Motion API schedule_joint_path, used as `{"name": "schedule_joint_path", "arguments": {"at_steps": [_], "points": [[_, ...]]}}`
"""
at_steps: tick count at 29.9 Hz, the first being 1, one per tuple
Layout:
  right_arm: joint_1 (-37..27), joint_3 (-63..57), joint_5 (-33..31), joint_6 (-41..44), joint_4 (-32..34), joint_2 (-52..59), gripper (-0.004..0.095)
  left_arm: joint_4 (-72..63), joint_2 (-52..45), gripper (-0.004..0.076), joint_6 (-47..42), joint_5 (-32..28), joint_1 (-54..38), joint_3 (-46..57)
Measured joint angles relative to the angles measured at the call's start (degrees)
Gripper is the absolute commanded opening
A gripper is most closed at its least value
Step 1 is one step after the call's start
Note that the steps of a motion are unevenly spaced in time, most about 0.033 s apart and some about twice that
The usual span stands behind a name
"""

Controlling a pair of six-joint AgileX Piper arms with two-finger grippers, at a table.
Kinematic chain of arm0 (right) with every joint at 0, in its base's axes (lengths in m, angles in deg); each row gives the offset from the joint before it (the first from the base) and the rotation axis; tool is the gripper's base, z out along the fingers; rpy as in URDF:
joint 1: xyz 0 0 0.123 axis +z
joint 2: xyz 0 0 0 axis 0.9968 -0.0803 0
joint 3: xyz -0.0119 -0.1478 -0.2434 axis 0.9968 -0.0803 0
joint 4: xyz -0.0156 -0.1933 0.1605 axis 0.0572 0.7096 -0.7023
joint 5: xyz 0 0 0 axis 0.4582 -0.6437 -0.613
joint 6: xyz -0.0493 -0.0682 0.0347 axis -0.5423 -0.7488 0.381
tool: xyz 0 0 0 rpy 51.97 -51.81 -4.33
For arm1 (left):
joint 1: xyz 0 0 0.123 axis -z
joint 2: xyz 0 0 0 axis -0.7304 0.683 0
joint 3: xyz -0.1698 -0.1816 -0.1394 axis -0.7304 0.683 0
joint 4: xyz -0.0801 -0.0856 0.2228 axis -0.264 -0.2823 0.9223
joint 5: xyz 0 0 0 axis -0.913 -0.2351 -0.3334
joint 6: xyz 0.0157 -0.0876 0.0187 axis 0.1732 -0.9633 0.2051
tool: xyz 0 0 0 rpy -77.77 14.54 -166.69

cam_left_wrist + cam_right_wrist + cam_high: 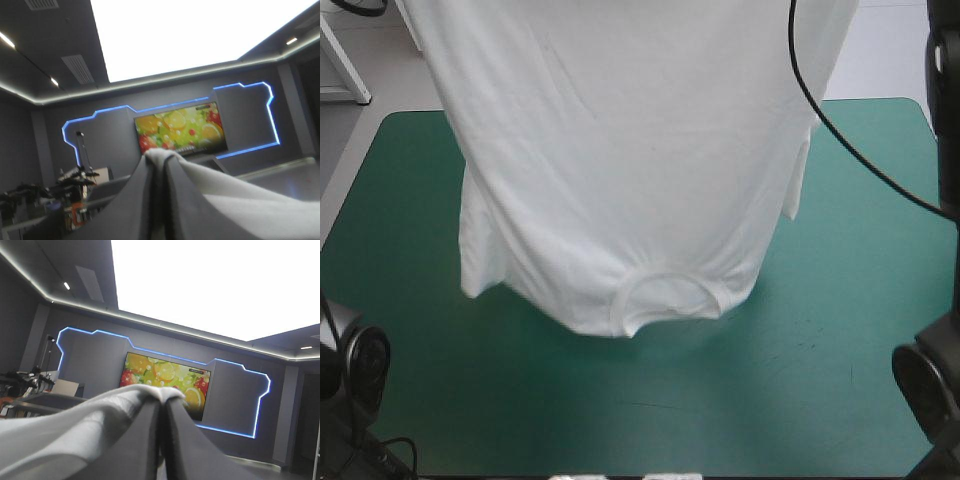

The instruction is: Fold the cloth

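The white T-shirt (620,170) hangs spread above the teal-green table (840,330), held up by its hem, which runs out past the picture's top. Its collar (665,295) and sleeves dangle lowest, in the air above the table's middle. Both grippers are raised out of the high view. In the left wrist view my left gripper (162,157) is shut in a pointed arch with the T-shirt (240,200) draped over its tip. In the right wrist view my right gripper (162,400) is likewise shut, the T-shirt (75,425) bunched over its tip and trailing away to one side.
Bare teal-green cover lies in front of the hanging shirt and to both sides. The wrist views look up into the room.
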Motion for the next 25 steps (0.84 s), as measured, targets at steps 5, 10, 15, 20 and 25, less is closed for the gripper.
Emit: {"name": "schedule_joint_path", "arguments": {"at_steps": [5,10,15,20,25], "points": [[-11.4,6.4,7.2,1.0,-11.6,-8.2,-0.0017,-0.4,6.7,-0.0009,1.4,-8.0,0.0,-9.3],[-17.7,7.3,8.8,-1.4,-22.0,-11.2,-0.0017,-3.2,11.4,-0.0009,1.6,-8.7,0.5,-14.2],[-19.5,7.3,1.5,-4.1,-26.5,-14.5,-0.0017,-4.2,16.4,-0.0009,1.4,3.1,0.4,-14.6],[-20.0,6.5,-17.8,-14.1,-36.8,-21.4,-0.0017,4.0,22.0,-0.0009,-8.4,20.8,0.4,-14.2],[-20.0,1.6,-27.9,-19.3,-42.5,-24.3,-0.0017,14.6,25.4,-0.0009,-18.9,41.2,0.4,-14.1]]}}
